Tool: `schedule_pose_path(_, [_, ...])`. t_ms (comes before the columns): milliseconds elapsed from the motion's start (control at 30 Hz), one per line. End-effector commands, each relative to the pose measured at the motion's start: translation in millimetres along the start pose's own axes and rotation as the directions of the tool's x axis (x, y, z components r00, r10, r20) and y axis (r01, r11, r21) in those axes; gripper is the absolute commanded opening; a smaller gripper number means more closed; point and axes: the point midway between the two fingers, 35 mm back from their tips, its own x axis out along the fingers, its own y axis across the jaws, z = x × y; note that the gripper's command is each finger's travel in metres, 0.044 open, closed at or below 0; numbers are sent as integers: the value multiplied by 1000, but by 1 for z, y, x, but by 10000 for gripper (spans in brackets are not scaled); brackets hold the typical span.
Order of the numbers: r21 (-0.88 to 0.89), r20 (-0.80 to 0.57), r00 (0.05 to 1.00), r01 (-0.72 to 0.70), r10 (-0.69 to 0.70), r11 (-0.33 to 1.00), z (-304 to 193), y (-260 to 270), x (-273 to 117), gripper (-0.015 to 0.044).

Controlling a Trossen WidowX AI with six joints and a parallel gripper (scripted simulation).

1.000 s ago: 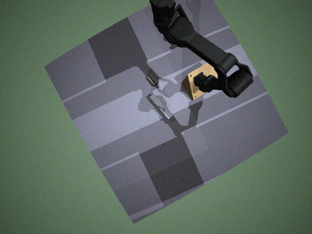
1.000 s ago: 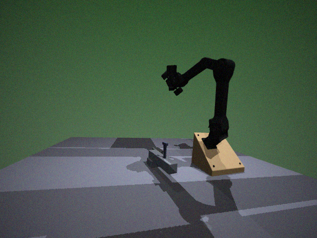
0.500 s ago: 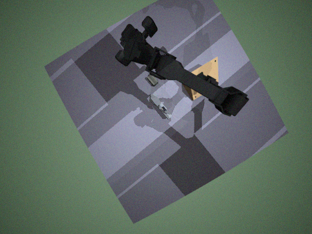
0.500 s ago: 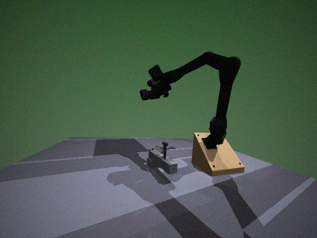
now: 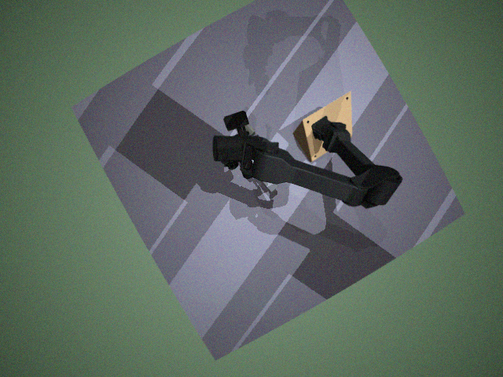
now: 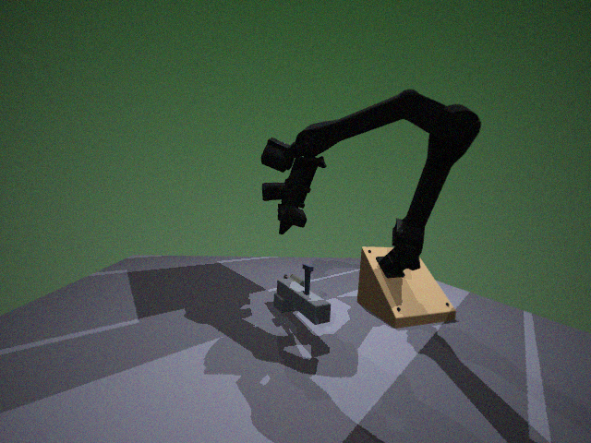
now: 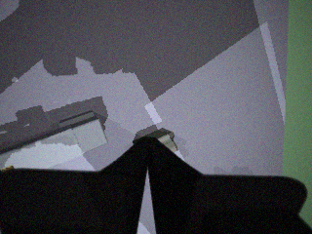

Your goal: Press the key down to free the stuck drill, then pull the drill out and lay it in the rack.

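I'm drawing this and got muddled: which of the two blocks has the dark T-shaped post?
The long grey block: the post stands up from its top. The other block is much shorter.

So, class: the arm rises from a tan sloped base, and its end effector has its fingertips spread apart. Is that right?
Not quite: the end effector is shut, its fingertips together, as the wrist view shows. The arm does rise from a tan sloped base.
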Motion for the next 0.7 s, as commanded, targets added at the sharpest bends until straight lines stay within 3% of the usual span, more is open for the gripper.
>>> schedule_pose_path(0, [-195,-135,963,-257,233,947,-31,73,-4,0])
schedule_pose_path(133, [-278,-210,909,-409,360,869,-49,115,-15,0])
schedule_pose_path(667, [-281,-212,907,-414,365,866,-49,118,-8,0])
